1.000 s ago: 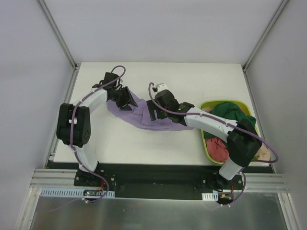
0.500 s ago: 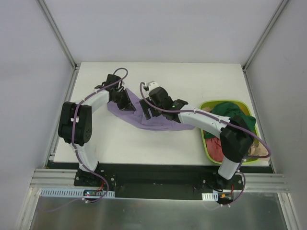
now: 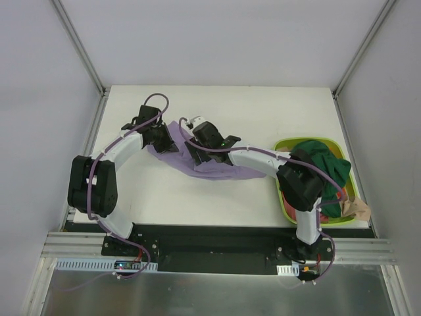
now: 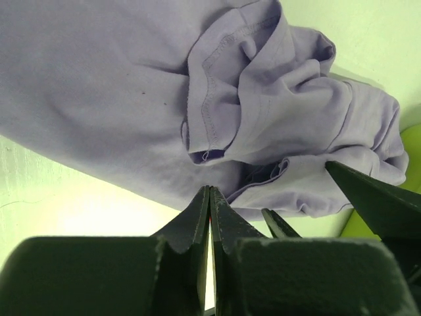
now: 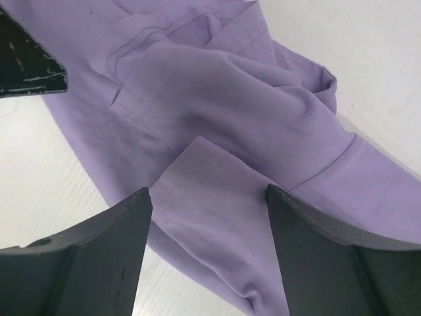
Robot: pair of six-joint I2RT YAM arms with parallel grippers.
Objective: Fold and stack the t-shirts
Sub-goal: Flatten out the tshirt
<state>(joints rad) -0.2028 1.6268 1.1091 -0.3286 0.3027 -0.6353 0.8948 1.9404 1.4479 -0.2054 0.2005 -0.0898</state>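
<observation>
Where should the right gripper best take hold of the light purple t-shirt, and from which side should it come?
Grip the loose folded flap of the light purple cloth t-shirt, which lies between the fingers of the open right gripper. Come straight down from above: the flap's edge seems to lie free on top of the crumpled cloth.

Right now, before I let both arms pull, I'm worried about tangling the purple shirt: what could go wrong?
1. The left gripper is shut right at the edge of the lavender t-shirt; so thin a grip could slip.
2. The right gripper hangs open over bunched, overlapping folds and may pinch several layers.
3. The right arm's elbow sits over the basket, against the dark green t-shirt, and might snag it.
</observation>
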